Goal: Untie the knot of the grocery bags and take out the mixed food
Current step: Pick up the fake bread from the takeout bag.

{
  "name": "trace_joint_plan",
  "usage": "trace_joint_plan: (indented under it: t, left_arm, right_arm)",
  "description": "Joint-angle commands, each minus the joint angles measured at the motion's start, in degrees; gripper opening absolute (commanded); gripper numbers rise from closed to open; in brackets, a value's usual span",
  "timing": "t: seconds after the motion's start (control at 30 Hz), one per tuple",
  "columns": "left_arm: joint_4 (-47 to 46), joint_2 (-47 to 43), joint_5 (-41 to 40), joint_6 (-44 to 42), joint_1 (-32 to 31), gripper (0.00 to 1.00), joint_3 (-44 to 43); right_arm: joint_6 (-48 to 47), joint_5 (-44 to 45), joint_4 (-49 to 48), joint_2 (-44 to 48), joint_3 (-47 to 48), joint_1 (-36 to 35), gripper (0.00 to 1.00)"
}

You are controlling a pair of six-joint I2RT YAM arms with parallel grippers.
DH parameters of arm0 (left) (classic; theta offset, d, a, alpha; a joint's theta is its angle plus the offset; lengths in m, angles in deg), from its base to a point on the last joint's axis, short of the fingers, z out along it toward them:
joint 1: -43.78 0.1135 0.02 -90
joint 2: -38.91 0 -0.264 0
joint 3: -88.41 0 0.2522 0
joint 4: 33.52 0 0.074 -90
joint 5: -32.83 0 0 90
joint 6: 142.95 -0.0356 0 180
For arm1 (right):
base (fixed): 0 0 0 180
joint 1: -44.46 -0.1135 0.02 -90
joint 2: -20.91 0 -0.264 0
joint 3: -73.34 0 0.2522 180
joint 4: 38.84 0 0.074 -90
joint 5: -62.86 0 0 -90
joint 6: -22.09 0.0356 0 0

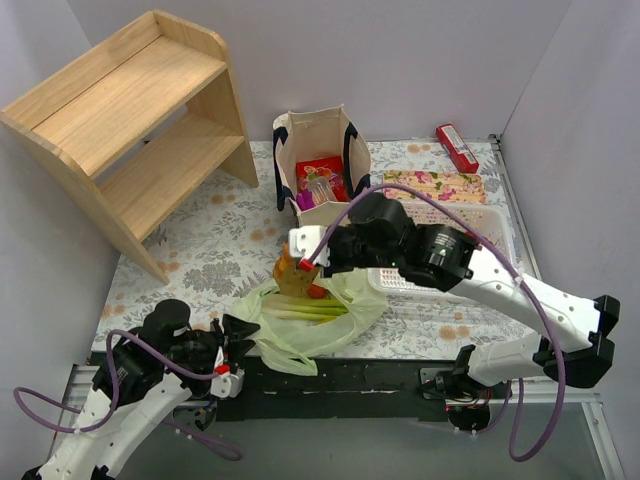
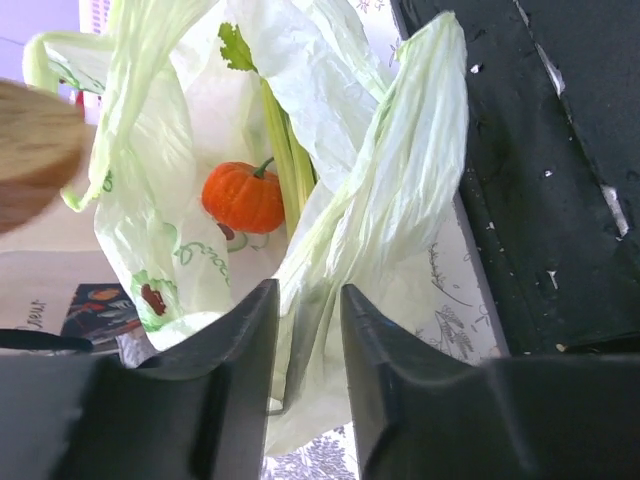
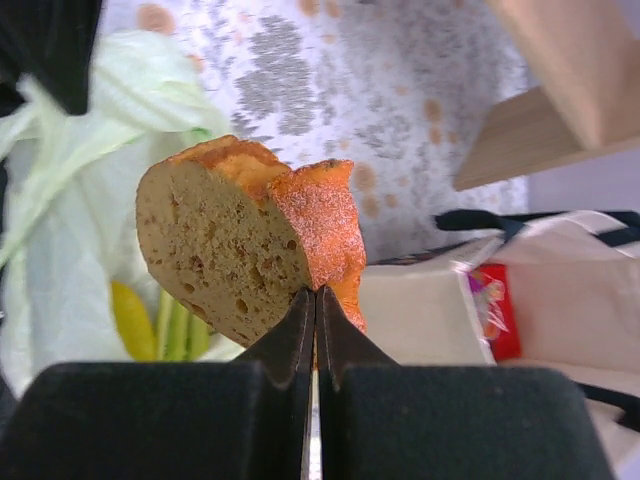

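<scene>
So, right gripper pressed together, pinching brown bread by its lower edge, slice sticking out past fingertips, cut face toward wrist camera. Pale green bag sits below that gripper, mouth open. White basket lies off to its right, partly under own forearm, so my guess is next move needs sideways carry clear of bag. Left gripper jaws slightly apart, bag film in gap. Orange pumpkin just beyond its tips, inside bag.

Robot test cell, laboratory type; plain partition walls enclose cloth-covered table; left arm and right arm bolted to black base plate; cabling loose.
</scene>
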Motion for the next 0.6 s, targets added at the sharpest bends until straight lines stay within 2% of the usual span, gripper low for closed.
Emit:
trace_joint_plan:
  t: [0.0, 0.03, 0.13, 0.17, 0.3, 0.47, 0.57]
  left_arm:
    - [-2.4, 1.5, 0.4, 1.3, -0.1, 0.44, -0.4]
    - [-2.9, 1.9, 0.5, 1.4, -0.1, 0.55, -0.5]
    - [-6.1, 3.4, 0.9, 3.6, -0.1, 0.73, -2.0]
    - [-7.6, 4.8, 1.2, 3.9, -0.1, 0.76, -2.6]
    - [-13.3, 10.3, 1.0, 7.7, -0.1, 0.85, -6.2]
    - [-27.9, 21.0, -1.2, 22.9, -0.1, 0.88, -14.6]
    - [-34.5, 30.5, -8.0, 32.1, -0.1, 0.92, -19.9]
  right_arm:
    - [-2.6, 2.8, -1.3, 2.8, 4.2, 6.3, 0.01]
    - [-2.9, 3.1, -2.2, 3.7, 4.2, 7.7, 0.01]
    - [-3.3, 3.9, -5.9, 5.2, 4.4, 15.0, 0.01]
    - [-3.9, 3.8, -7.6, 5.5, 4.6, 18.8, 0.01]
    - [-4.3, 2.3, -12.4, 5.8, 4.8, 29.6, 0.01]
    - [1.1, -0.9, -19.4, 1.2, 4.6, 46.9, 0.01]
    - [5.0, -2.1, -23.5, -3.9, 5.0, 54.4, 0.01]
